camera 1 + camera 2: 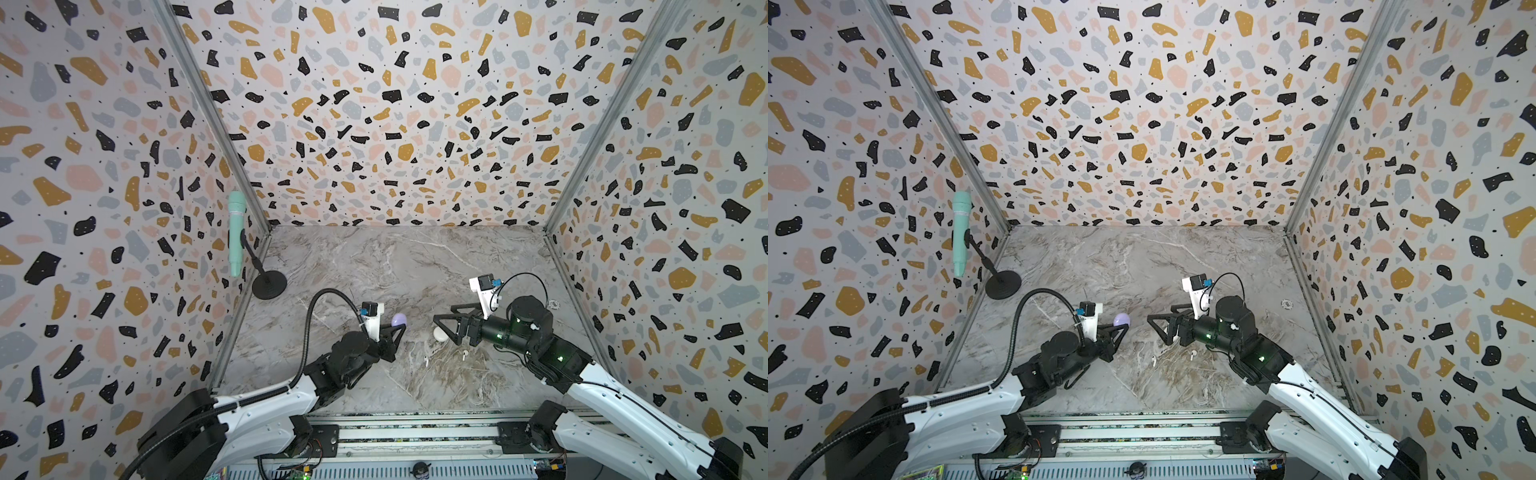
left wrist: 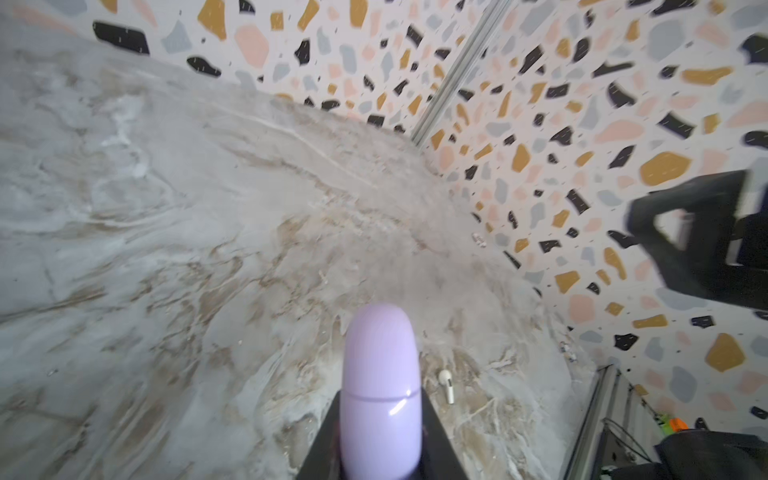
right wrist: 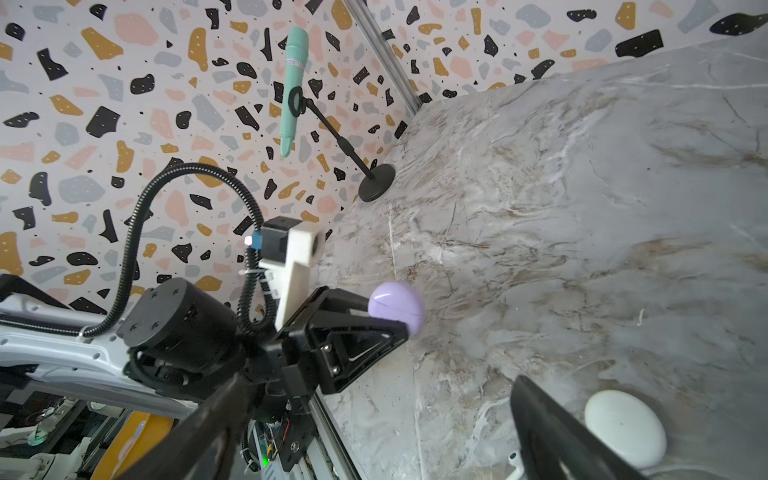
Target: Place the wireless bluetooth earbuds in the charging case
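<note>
Left gripper (image 1: pixel 399 327) is clamped on the lavender case (image 1: pixel 399 319), holding it up off the table (image 1: pixel 374 266); right gripper (image 1: pixel 444 314) has its fingers wide apart with nothing in them, hanging by the white case (image 1: pixel 440 334); two white earbuds (image 1: pixel 427 360) (image 1: pixel 464 354) lie loose on the marble near that case, apart from each other.

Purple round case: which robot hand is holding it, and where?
The left hand pinches the closed round lavender plastic case across its flat faces, near one end.
</note>
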{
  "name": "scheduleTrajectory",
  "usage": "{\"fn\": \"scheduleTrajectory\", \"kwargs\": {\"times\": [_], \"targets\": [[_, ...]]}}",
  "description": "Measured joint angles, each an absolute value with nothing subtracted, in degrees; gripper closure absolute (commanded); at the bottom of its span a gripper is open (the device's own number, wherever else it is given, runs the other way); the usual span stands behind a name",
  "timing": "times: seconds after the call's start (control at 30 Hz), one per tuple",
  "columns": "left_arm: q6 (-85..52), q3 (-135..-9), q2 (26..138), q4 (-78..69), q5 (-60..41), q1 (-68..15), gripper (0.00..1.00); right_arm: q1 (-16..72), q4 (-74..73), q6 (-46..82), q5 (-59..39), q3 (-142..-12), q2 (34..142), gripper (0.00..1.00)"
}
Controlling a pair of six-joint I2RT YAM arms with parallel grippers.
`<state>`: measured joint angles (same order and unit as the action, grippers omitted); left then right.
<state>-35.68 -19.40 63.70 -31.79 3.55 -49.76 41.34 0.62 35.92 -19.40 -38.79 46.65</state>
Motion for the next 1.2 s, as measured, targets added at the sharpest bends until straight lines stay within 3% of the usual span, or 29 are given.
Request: {"fn": "scheduleTrajectory", "kwargs": {"times": [0.43,1.13,1.2], "targets": [[-36.58,-31.05,80.64,-18.81,-1.02,-43.9,1.0,41.19,-0.95,36.86,-19.84,-34.57,46.37,0.01],[-38.22,-33.98,87.81,-9.23,-1.65,-39.53,1.0,41.19,-4.73,37.93,-21.56,-32.23,46.46,0.01],[-38.39,-34.3,87.81,-8.58,-1.67,-39.53,0.94,41.19,-4.84,38.09,-21.67,-32.03,46.46,0.01]]}}
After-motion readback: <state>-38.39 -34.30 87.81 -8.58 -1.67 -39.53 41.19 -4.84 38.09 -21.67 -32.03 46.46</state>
